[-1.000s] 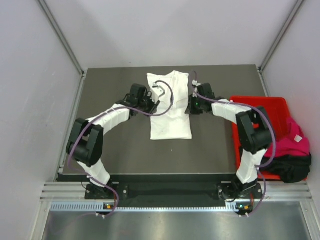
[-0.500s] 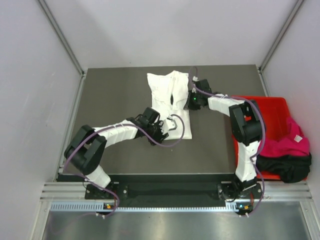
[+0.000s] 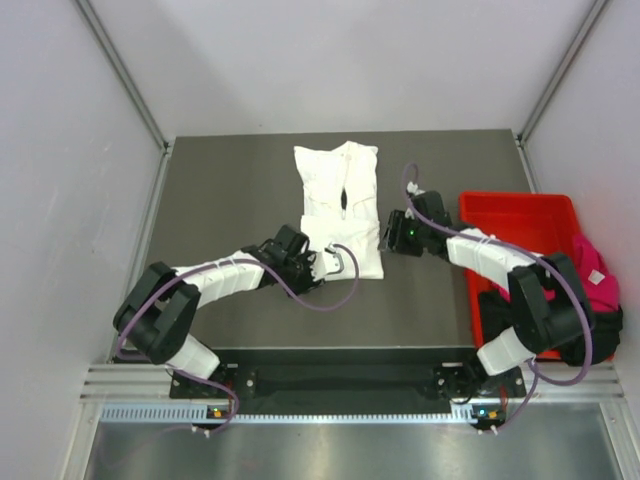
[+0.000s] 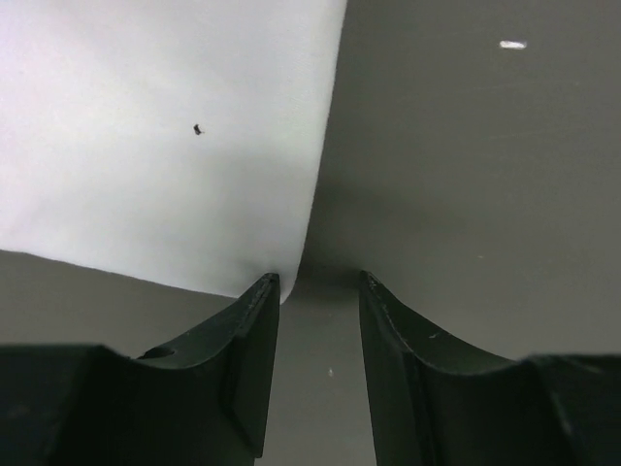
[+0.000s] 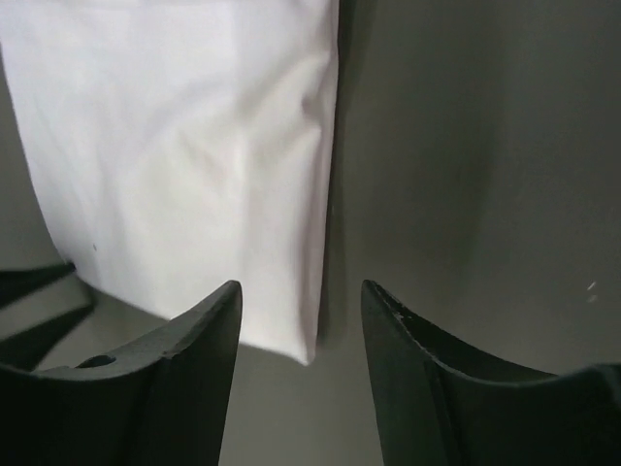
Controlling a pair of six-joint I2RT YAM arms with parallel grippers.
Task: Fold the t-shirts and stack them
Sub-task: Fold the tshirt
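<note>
Well, the right side of the top view gives me the most trouble. The red bin is partly covered by my right arm, but the frame doesn't cut off its far side. A magenta-pink t-shirt is heaped at the bin's right edge. Below it is the black t-shirt, which I can barely separate from the arm's dark elbow joint. I cannot say how much of either lies inside the bin.

The white t-shirt lies on the dark worktop at centre frame, folded into a long narrow strip. A thin dark mark runs down its middle, too small for me to read.

The left claw sits at the strip's lower left corner. In its wrist view the left claw is spread open, with the cloth corner just touching one fingertip. The right claw is at the strip's lower right edge. Its wrist view shows the right claw also apart, the shirt's corner lying between the fingers, ungripped.
</note>
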